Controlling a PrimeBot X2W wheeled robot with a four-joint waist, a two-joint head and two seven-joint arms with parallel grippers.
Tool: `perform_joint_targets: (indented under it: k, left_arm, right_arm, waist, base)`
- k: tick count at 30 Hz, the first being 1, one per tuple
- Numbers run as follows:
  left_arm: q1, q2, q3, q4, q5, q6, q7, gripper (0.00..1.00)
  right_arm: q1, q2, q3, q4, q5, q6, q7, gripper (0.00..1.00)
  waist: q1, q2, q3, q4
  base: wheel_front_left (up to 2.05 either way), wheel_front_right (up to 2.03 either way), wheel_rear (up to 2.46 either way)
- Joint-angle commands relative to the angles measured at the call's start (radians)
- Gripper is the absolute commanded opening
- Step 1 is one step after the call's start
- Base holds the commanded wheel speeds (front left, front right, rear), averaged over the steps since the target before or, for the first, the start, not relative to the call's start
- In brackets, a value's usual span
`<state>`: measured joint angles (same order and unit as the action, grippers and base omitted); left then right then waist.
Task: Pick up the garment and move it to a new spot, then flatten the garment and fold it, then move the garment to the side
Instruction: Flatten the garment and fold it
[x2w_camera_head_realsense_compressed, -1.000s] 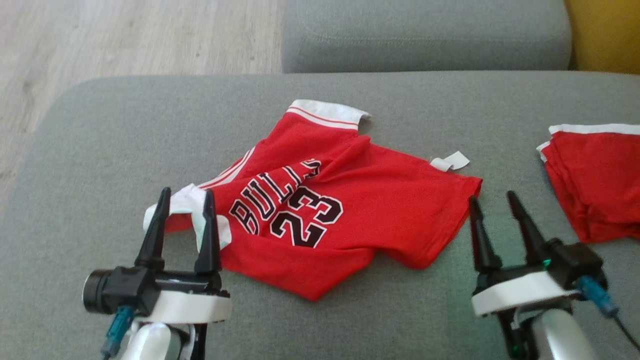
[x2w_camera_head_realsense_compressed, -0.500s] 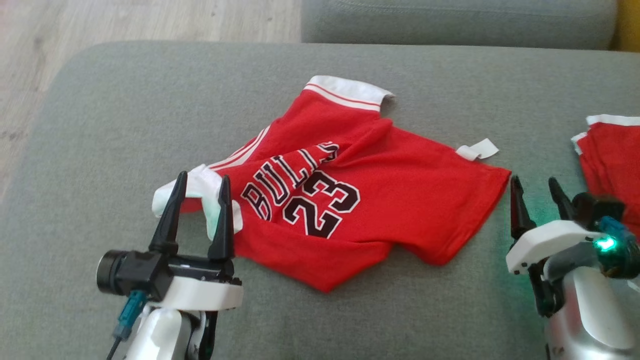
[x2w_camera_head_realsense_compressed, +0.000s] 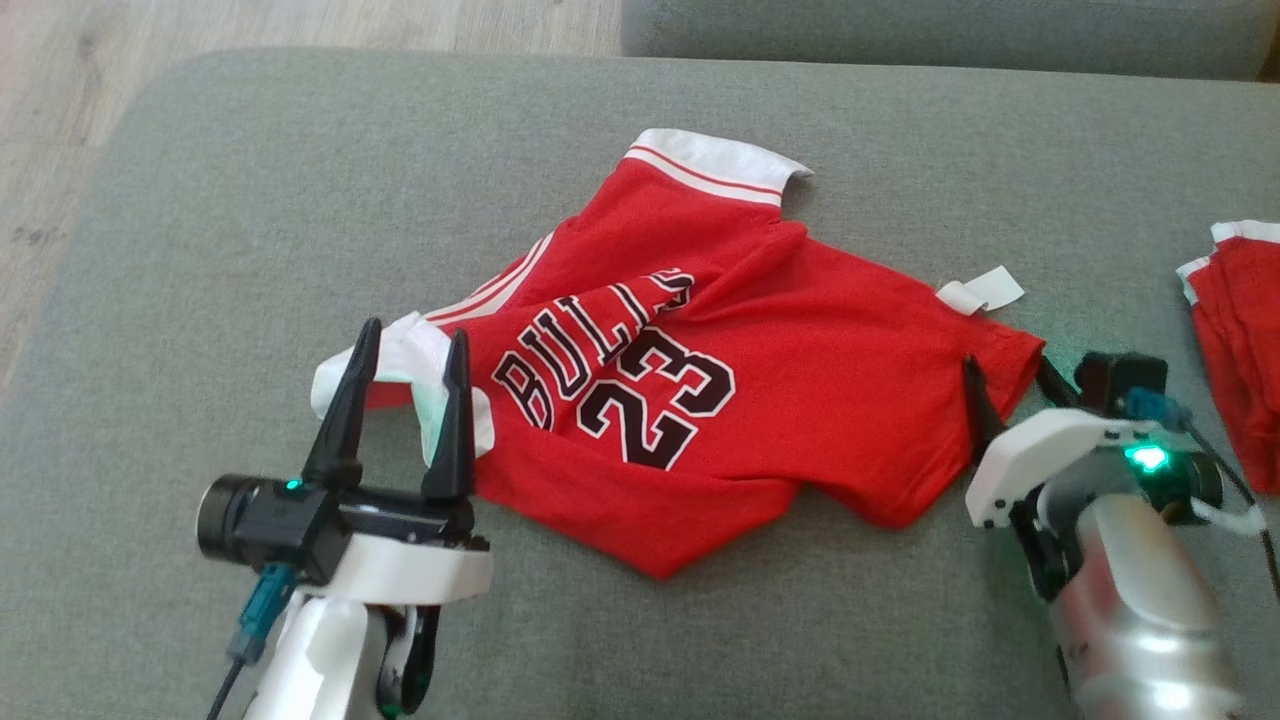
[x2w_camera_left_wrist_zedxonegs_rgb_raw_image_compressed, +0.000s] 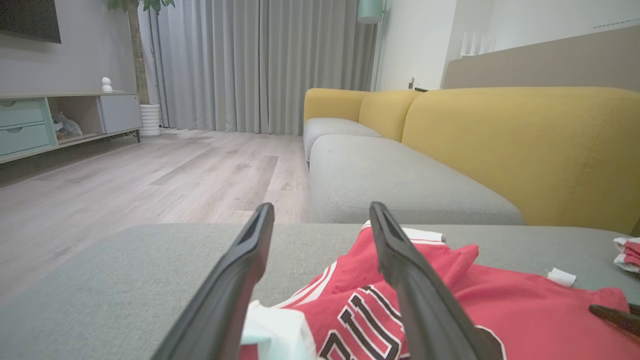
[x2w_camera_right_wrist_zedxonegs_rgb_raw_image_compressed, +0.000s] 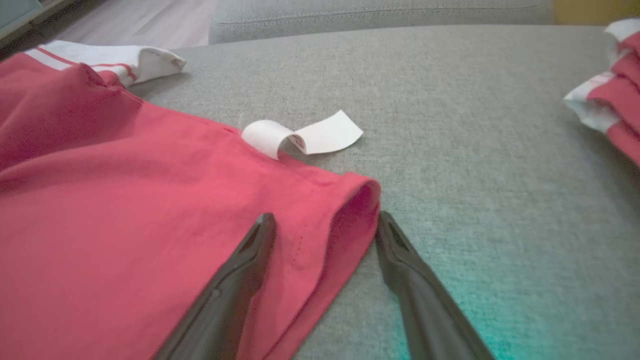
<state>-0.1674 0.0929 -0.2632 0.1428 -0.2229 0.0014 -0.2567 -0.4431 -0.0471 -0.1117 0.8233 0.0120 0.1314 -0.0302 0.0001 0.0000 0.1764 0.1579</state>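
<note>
Red shirt (x2w_camera_head_realsense_compressed: 760, 330) lies rumpled on the grey sofa seat (x2w_camera_head_realsense_compressed: 200, 250). Head cam shows me both claws spread wide, holding nothing, with the left claw (x2w_camera_head_realsense_compressed: 414, 330) over the white trim (x2w_camera_head_realsense_compressed: 400, 360). Right wrist cam adds the close-up: the hem corner (x2w_camera_right_wrist_zedxonegs_rgb_raw_image_compressed: 350, 200) sits between the fingers of my right claw (x2w_camera_right_wrist_zedxonegs_rgb_raw_image_compressed: 325, 218).

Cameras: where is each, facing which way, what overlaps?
Head view: on the head, facing forward and down at the sofa seat and red jersey; left hand lower left, right hand lower right.
Left wrist view: on the left wrist, facing low across the jersey toward floor, curtains, yellow sofa back; own two fingers show.
Right wrist view: on the right wrist, facing down at the jersey's corner and white tag; own fingers straddle that corner.
Shared: all three show jersey, tag, seat.
</note>
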Motion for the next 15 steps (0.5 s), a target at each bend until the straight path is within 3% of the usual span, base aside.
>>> perform_joint_targets:
  k: [1, 2, 3, 4, 9, 15]
  left_arm:
    - [-0.05, -0.002, 0.039, -0.044, 0.011, -0.005, -0.005, 1.0]
    - [-0.05, -0.002, 0.039, -0.044, 0.011, -0.005, -0.005, 1.0]
    - [-0.052, -0.004, 0.041, -0.048, 0.013, -0.007, -0.005, 1.0]
    - [-0.054, -0.006, 0.044, -0.051, 0.015, -0.008, -0.005, 1.0]
    - [-0.054, -0.014, 0.053, -0.058, 0.023, -0.014, -0.005, 1.0]
    - [-0.053, -0.024, 0.061, -0.06, 0.024, -0.021, -0.005, 1.0]
  right_arm:
    - [-0.049, -0.003, 0.024, -0.002, -0.008, -0.001, 0.017, 0.94]
    - [-0.049, -0.003, 0.024, -0.002, -0.008, -0.001, 0.017, 0.94]
    - [-0.061, -0.003, 0.023, 0.016, -0.004, -0.001, 0.031, 0.78]
    - [-0.072, -0.003, 0.026, 0.031, -0.008, -0.001, 0.041, 0.0]
    - [-0.121, -0.019, 0.028, 0.047, -0.063, -0.001, 0.04, 0.0]
    - [-0.218, -0.086, 0.069, 0.004, -0.089, -0.001, 0.028, 0.0]
  waist:
    - [-0.0001, 0.0, 0.001, 0.002]
    - [-0.0001, 0.0, 0.001, 0.002]
    - [-0.0001, 0.0, 0.002, 0.003]
    - [-0.0001, 0.0, 0.002, 0.003]
    - [-0.0001, 0.0, -0.001, 0.008]
    - [-0.0001, 0.0, 0.004, 0.018]
  base:
    - [0.0, 0.0, 0.0]
    - [0.0, 0.0, 0.0]
    - [0.0, 0.0, 0.0]
    - [0.0, 0.0, 0.0]
    - [0.0, 0.0, 0.0]
    - [0.0, 0.0, 0.0]
